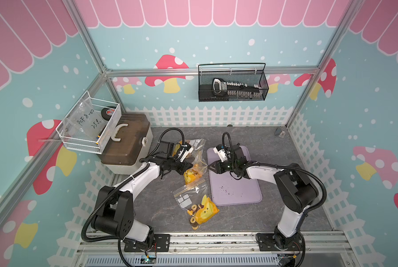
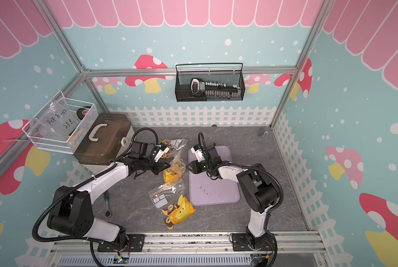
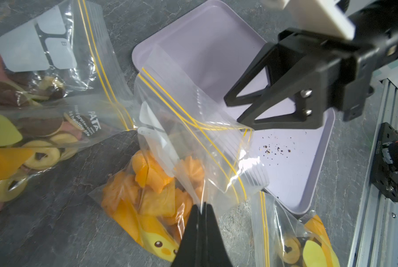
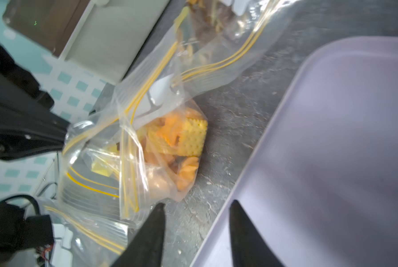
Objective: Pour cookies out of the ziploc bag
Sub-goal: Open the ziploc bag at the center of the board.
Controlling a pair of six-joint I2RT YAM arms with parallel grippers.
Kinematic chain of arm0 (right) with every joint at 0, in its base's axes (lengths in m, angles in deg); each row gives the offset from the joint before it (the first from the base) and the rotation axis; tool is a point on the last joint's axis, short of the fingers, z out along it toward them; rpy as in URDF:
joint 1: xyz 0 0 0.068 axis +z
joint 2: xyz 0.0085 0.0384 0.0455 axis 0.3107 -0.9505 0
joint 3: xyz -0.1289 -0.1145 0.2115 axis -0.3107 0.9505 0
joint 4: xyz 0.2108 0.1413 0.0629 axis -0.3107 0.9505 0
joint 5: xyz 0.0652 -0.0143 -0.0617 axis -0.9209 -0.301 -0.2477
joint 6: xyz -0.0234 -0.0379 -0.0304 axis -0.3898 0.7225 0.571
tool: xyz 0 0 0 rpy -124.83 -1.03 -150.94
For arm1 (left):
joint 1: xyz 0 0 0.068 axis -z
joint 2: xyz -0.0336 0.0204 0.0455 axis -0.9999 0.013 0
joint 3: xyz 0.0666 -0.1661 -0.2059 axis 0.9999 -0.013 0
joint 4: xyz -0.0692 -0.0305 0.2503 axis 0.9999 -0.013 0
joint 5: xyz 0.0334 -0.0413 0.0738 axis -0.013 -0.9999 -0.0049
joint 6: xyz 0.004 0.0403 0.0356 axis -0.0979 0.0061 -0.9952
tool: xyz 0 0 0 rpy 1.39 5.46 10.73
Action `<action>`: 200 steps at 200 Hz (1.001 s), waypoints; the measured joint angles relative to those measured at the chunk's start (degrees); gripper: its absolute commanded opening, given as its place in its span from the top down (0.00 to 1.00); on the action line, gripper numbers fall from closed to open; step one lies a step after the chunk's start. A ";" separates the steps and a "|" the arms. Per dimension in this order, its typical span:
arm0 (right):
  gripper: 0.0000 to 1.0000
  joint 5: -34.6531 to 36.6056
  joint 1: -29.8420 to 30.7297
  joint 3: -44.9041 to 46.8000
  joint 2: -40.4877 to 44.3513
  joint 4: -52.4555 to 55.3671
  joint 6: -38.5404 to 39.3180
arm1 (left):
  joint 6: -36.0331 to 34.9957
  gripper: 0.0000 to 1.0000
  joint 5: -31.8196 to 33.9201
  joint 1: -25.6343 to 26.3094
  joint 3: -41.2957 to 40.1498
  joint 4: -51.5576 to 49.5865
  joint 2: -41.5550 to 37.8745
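The left tool (image 3: 202, 204) is pressed together, pinching a fold of clear film of the ziploc bag (image 3: 193, 129), so that the side of the bag is drawn up in a slack tent. The right tool (image 4: 197, 203) is spread and holds nothing. It hangs over the left edge of the tray (image 1: 246, 198), with its tips just beside the bag's mouth.

The bag stands between the two tools, on the worktop (image 1: 161, 208) just left of the tray. Its bottom rests on the stone-grey surface and its mouth is turned toward the tray. The film is clear and crinkled, with thin yellow lines along the zip strip, and the two lips seem to stand apart.

The cookies (image 3: 151, 180) lie heaped in the bag's bottom corner. They are mostly orange, among them a flower-edged piece (image 4: 188, 168) and a paler square one (image 4: 192, 136) with a scalloped rim and dots.

The tray is lilac and holds only a few dark crumbs (image 1: 225, 188). A far bag (image 1: 197, 144) and a near bag (image 1: 193, 205), both holding ring-shaped biscuits, lie on the worktop left of the tray.
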 measured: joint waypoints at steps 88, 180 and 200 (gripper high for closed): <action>0.30 0.26 -0.79 -9.49 5.53 15.47 0.94 | 1.53 1.00 -0.70 0.90 0.00 1.88 -0.02; 0.30 1.64 3.93 -15.37 -5.11 21.68 2.25 | 1.77 1.00 -0.87 1.33 0.00 2.36 -0.02; 0.30 3.17 4.02 -16.87 -7.19 21.62 2.23 | 1.75 1.00 -0.87 1.44 -0.02 2.34 -0.44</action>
